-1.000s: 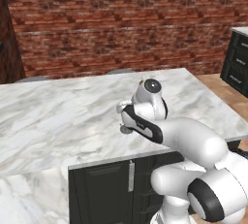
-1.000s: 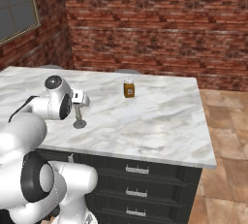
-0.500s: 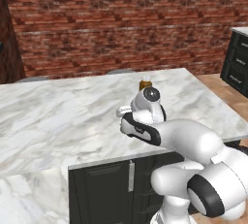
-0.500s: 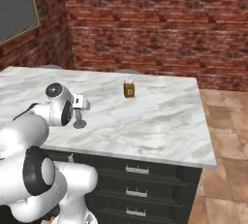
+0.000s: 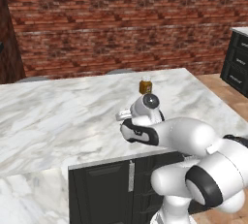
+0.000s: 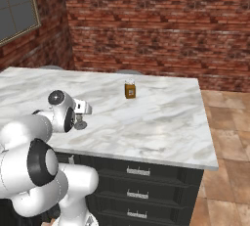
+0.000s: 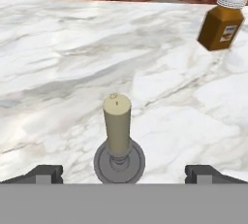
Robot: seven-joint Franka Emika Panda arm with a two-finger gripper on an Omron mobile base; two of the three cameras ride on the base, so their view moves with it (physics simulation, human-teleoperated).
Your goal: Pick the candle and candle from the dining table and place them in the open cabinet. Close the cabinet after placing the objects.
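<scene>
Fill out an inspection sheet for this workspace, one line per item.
Surface: dining table, white grey-veined marble, dark base.
Job's things: candle, cream, upright on grey round-based holder, on the table.
Clutter: amber bottle, white cap, standing apart from the candle.
Grippers: gripper open, fingertips either side of the candle's base, not touching.
Cables: nothing seen.
Surroundings: brick wall, window, tiled floor, dark drawers.
</scene>
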